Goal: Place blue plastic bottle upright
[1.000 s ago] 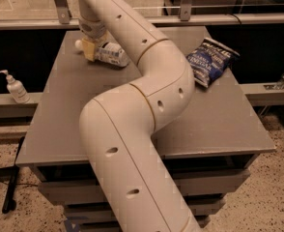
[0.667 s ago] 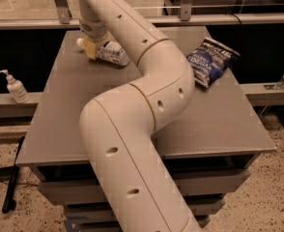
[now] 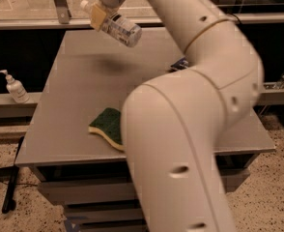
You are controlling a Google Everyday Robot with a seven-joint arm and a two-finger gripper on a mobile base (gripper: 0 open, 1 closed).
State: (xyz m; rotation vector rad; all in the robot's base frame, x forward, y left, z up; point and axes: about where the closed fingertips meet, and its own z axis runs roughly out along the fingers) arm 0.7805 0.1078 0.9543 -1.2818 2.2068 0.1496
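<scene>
The blue plastic bottle [image 3: 119, 28] is a clear ribbed bottle with a white cap at its upper left end. It hangs tilted in the air above the far part of the grey table [image 3: 74, 95], and its shadow falls on the tabletop below. My gripper [image 3: 103, 8] is at the top of the view, shut on the bottle near its cap end, with a yellowish finger pad [image 3: 97, 17] against it. My white arm fills the right and lower middle of the view.
A green and yellow sponge [image 3: 108, 125] lies near the table's front, partly behind my arm. A sliver of the dark blue chip bag [image 3: 179, 64] shows behind the arm. A small white pump bottle [image 3: 15, 88] stands on the ledge to the left.
The bottle lay on its side on the far left of the table; now it is lifted off the surface in my gripper. The arm has swung and the sponge has come into view.
</scene>
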